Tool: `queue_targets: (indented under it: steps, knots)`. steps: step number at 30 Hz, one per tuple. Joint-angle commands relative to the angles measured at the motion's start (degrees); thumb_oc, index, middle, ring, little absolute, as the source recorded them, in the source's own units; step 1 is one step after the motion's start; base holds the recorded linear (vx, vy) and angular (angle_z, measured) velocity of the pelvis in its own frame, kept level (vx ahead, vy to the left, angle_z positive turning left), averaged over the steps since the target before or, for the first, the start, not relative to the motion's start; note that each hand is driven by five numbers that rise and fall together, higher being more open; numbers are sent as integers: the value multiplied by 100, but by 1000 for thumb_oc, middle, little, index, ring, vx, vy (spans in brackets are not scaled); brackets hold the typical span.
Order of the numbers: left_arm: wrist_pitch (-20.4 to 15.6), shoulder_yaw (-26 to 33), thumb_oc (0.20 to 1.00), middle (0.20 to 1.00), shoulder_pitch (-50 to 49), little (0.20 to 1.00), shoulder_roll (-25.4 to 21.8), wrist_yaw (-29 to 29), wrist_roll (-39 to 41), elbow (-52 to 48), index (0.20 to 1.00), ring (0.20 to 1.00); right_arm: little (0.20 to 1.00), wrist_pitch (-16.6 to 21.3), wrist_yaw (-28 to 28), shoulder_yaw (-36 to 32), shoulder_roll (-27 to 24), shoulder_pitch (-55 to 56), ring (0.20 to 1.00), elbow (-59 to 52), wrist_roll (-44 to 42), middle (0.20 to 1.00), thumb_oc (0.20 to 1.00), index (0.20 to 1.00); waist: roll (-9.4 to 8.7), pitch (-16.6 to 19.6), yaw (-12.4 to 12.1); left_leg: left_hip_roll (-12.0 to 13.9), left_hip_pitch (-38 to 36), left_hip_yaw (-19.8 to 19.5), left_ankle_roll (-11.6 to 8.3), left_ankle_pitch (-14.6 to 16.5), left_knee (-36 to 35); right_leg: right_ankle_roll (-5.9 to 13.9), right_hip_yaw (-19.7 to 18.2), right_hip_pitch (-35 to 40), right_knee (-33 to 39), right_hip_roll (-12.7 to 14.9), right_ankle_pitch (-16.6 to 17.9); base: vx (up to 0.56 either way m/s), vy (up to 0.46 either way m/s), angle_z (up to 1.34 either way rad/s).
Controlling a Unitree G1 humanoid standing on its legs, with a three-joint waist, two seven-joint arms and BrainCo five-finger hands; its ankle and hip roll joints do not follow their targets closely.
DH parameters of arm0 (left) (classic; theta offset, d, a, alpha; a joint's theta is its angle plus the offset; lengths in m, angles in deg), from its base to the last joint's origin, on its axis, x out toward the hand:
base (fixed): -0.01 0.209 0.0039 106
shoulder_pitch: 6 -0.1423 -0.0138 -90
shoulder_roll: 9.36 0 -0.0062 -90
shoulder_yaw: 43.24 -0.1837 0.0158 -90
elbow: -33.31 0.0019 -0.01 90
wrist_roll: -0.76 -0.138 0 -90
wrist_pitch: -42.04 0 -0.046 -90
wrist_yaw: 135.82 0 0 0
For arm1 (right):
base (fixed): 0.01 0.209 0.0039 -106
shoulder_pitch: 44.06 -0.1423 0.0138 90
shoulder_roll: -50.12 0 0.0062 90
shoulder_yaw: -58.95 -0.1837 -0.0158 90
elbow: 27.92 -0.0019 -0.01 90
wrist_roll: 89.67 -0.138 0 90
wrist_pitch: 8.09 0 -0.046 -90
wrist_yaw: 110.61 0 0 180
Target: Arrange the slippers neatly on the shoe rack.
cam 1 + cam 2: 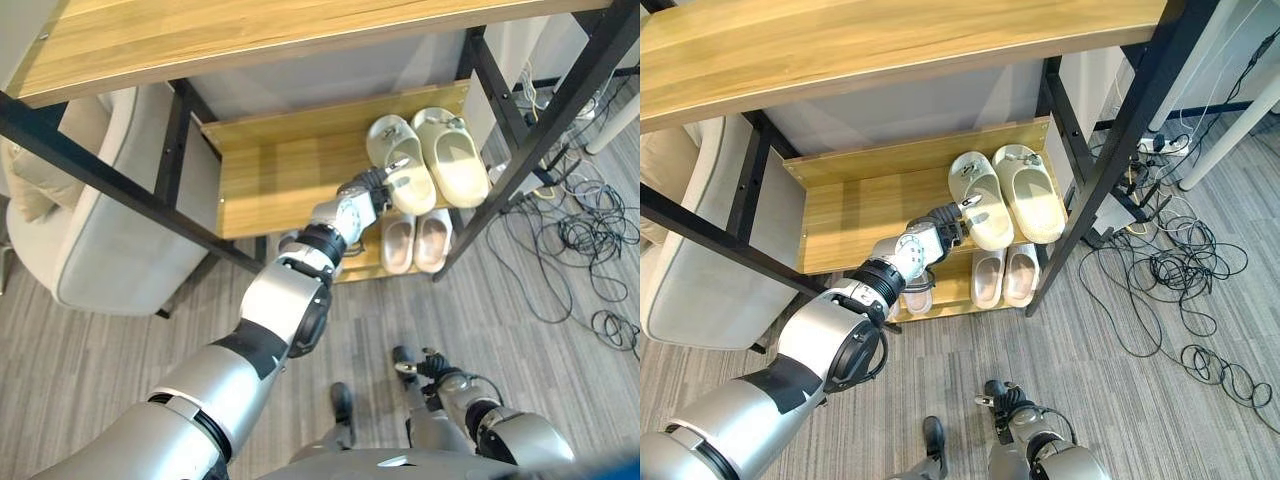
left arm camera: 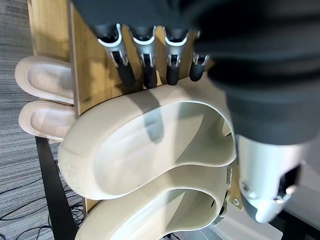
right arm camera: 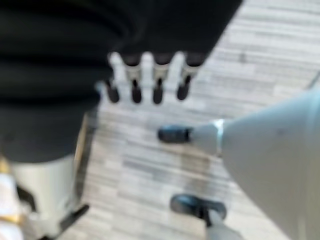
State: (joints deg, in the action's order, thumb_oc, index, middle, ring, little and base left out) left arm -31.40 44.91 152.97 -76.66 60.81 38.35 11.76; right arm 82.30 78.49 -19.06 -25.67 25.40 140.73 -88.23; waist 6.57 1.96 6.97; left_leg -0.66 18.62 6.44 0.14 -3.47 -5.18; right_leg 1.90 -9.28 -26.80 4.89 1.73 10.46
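Note:
Two cream slippers lie side by side at the right end of the rack's middle shelf (image 1: 280,170): the left one (image 1: 408,170) and the right one (image 1: 457,158). My left hand (image 1: 368,186) reaches in from the lower left and meets the left slipper's near side. In the left wrist view its straight fingers (image 2: 145,65) touch that slipper's rim (image 2: 150,150), with the thumb apart by the toe end; the hand is open. A beige pair (image 1: 415,242) sits on the lower shelf. My right hand (image 1: 425,368) hangs low over the floor, fingers (image 3: 145,80) straight and holding nothing.
A grey armchair (image 1: 110,240) stands to the left of the rack. The wooden top shelf (image 1: 250,35) overhangs the work. A black frame post (image 1: 540,130) runs along the rack's right side. Past it, black cables (image 1: 590,220) sprawl on the floor.

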Motion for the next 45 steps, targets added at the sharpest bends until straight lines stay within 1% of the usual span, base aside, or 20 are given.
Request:
queue_targets:
  steps: [1,10,11,12,13,18,19,20,22,23,25,26,27,30,36,38,41,42,43,45]
  knots:
    - [-102,598,1000,1000,903,1000,927,-236,106,711,1000,1000,1000,91,-47,-43,68,-566,1000,462,16,1000,1000,1000,498,-312,161,169,-95,-79,-308,-163,18,-330,-278,398,-449,-469,-577,0,0,0]
    - [-187,567,1000,1000,761,1000,835,-189,-147,877,1000,1000,1000,109,-39,-18,117,-580,1000,544,16,1000,1000,1000,468,-273,152,184,-115,-90,-306,-159,18,-330,-265,451,-399,-469,-567,0,0,0]
    - [-288,409,1000,1000,754,1000,701,-65,-490,879,1000,1000,1000,126,-39,-16,108,-579,1000,558,12,1000,1000,1000,465,-271,130,184,-114,-97,-307,-165,18,-325,-249,458,-392,-461,-554,0,0,0]
    - [-289,408,1000,1000,756,1000,695,-66,-491,880,1000,1000,1000,126,-39,-14,112,-584,1000,559,11,1000,1000,1000,459,-261,122,189,-90,-87,-314,-185,18,-329,-259,433,-389,-467,-529,0,0,0]
    - [-520,62,1000,1000,672,1000,564,205,-1270,676,1000,1000,1000,166,0,-36,88,-523,1000,530,0,1000,1000,1000,455,-282,107,187,-115,-125,-306,-195,18,-328,-217,476,-390,-452,-546,-11,-33,-1]
    - [-696,168,1000,1000,517,1000,588,409,-1477,278,1000,1000,1000,186,42,28,68,-488,1000,451,44,1000,1000,1000,416,-288,39,197,-123,-189,-318,-261,18,-335,-137,527,-388,-449,-559,-6,-34,3]
    - [-623,-9,1000,1000,298,1000,565,491,-2054,-104,1000,1000,1000,189,4,53,47,-456,1000,446,44,1000,1000,1000,371,-318,-31,202,-169,-262,-320,-290,18,-340,-35,624,-378,-427,-589,-17,-35,5]
    - [-620,-13,1000,1000,292,1000,565,492,-2055,-109,1000,1000,1000,189,4,52,49,-454,1000,445,44,1000,1000,1000,369,-320,-28,201,-173,-265,-320,-290,18,-340,-32,629,-376,-426,-589,-27,-47,10]
    - [-592,-306,1000,1000,260,1000,427,541,-2725,-212,1000,1000,1000,224,-42,41,56,-419,1000,420,17,1000,1000,1000,332,-333,-58,208,-198,-306,-321,-308,18,-349,22,675,-377,-431,-598,-19,-33,16]
    - [-336,-507,1000,1000,83,1000,433,425,-3073,-490,1000,1000,1000,228,-47,-4,59,-391,1000,415,0,1000,1000,1000,300,-323,-101,218,-230,-344,-318,-313,18,-357,56,735,-373,-424,-618,-14,-38,21]
    - [-225,-601,1000,1000,8,1000,390,373,-3240,-714,1000,1000,1000,234,-52,-29,73,-366,1000,407,-19,1000,1000,1000,285,-317,-119,218,-242,-365,-319,-313,18,-360,84,763,-365,-417,-629,-16,-23,16]
    - [-33,-758,1000,1000,-166,1000,289,339,-3580,-1090,1000,1000,1000,249,-43,-96,88,-338,1000,397,-54,1000,1000,1000,251,-322,-163,216,-254,-405,-316,-315,18,-364,111,804,-342,-410,-633,-22,-13,6]
    - [-28,-764,1000,1000,-175,1000,287,338,-3581,-1099,1000,1000,1000,249,-43,-97,91,-336,1000,397,-54,1000,1000,1000,248,-322,-161,215,-256,-406,-316,-315,18,-364,112,808,-340,-409,-632,-51,-25,4]
    - [359,-781,1000,1000,-466,1000,54,268,-3979,-1511,1000,1000,1000,242,-30,-187,147,-334,1000,375,-77,1000,1000,1000,174,-327,-220,220,-263,-453,-316,-327,18,-358,174,861,-298,-390,-626,-46,-16,7]
    - [639,-833,1000,1000,-1153,1000,-174,-115,-4336,-2197,1000,1000,1000,272,16,-258,218,-222,1000,336,-68,1000,1000,1000,96,-286,-270,224,-301,-501,-309,-311,18,-340,221,939,-259,-362,-620,-23,0,5]
    - [628,-843,1000,1000,-1400,1000,-301,-155,-4432,-2458,1000,1000,1000,295,75,-292,214,-200,1000,316,-70,1000,1000,1000,70,-270,-294,232,-323,-511,-306,-305,18,-337,224,978,-250,-359,-624,-10,-4,2]
    - [642,-890,1000,1000,-2085,1000,-695,-193,-4669,-3063,1000,1000,1000,261,105,-239,223,-242,1000,215,30,1000,1000,1000,13,-222,-356,244,-400,-533,-308,-298,18,-335,268,1070,-259,-349,-657,0,-25,7]
    - [810,-855,1000,1000,-2653,1000,-1094,-202,-4913,-3629,1000,1000,1000,183,76,-272,184,-280,1000,163,22,1000,1000,1000,-24,-190,-415,260,-461,-559,-313,-291,18,-342,279,1144,-268,-351,-683,2,-34,5]
    - [852,-769,1000,1000,-3000,1000,-1275,-231,-4939,-4015,1000,1000,1000,141,68,-297,194,-275,1000,148,9,1000,1000,1000,-43,-169,-440,264,-494,-571,-319,-284,18,-341,285,1181,-265,-348,-690,3,-34,2]
    - [796,-641,1000,1000,-3616,1000,-1598,-308,-5100,-4656,1000,1000,1000,84,17,-340,216,-174,1000,157,-22,1000,1000,1000,-87,-115,-480,279,-553,-582,-328,-264,18,-343,301,1262,-250,-348,-711,12,-11,3]
